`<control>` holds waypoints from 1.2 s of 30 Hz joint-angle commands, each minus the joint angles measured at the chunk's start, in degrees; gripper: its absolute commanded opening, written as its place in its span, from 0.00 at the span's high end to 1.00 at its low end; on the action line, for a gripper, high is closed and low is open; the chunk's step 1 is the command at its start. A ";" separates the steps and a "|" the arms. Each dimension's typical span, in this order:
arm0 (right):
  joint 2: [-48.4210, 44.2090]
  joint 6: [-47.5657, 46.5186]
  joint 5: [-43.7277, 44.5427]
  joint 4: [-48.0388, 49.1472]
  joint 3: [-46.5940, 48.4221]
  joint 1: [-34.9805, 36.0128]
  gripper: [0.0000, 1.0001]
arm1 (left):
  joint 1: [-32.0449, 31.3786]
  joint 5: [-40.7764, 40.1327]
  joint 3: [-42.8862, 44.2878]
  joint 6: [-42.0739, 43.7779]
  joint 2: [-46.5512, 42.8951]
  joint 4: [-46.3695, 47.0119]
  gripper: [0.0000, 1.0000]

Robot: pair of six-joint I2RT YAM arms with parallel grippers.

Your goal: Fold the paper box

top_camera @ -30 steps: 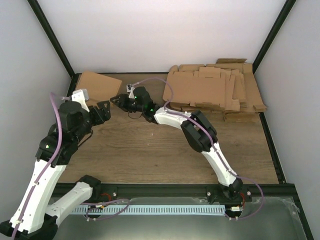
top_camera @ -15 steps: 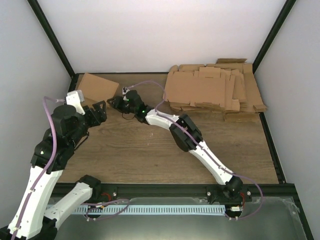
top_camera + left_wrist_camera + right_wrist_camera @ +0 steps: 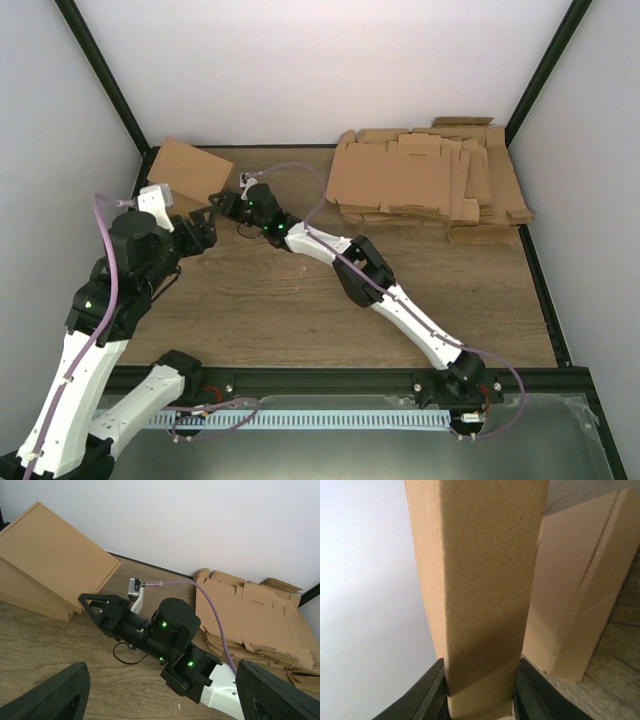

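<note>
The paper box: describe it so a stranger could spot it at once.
On the wooden table, look to the far left corner. The paper box stands there, the right gripper clamped on its edge. Unlike the pile of flat sheets at the far right, it is one piece folded up with a sloping top.

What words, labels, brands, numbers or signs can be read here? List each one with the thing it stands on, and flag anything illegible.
No readable text in any view.
Plain brown cardboard paper box: unprinted, no words or numbers.
Pile of flat brown cardboard sheets: also plain.
Right arm's black wrist housing: only green lights, no legible label or brand.
</note>
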 commanded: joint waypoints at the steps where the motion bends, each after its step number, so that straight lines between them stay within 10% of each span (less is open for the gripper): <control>1: 2.95 -2.20 2.64 5.17 6.21 0.40 0.68 | 0.26 0.89 -0.67 0.51 -0.53 1.26 0.17; 6: 5.31 -1.76 2.58 7.53 8.37 0.47 0.58 | 0.28 1.04 -0.59 0.59 -0.42 1.32 0.17; 8: 5.83 -2.60 2.18 8.87 8.84 0.51 0.17 | 0.24 1.06 -0.74 0.72 -0.33 1.36 0.17; 10: 5.72 -3.23 2.31 7.63 9.52 0.51 0.01 | 0.27 1.20 -0.84 0.68 -0.23 1.36 0.17; 24: -2.62 -3.66 -1.93 -5.96 1.55 1.00 0.00 | 0.24 1.17 -2.16 -0.27 0.41 1.92 0.17; 36: -43.66 -12.79 2.34 7.51 -50.69 6.83 0.00 | 2.87 -11.11 2.09 -1.65 7.51 2.06 0.02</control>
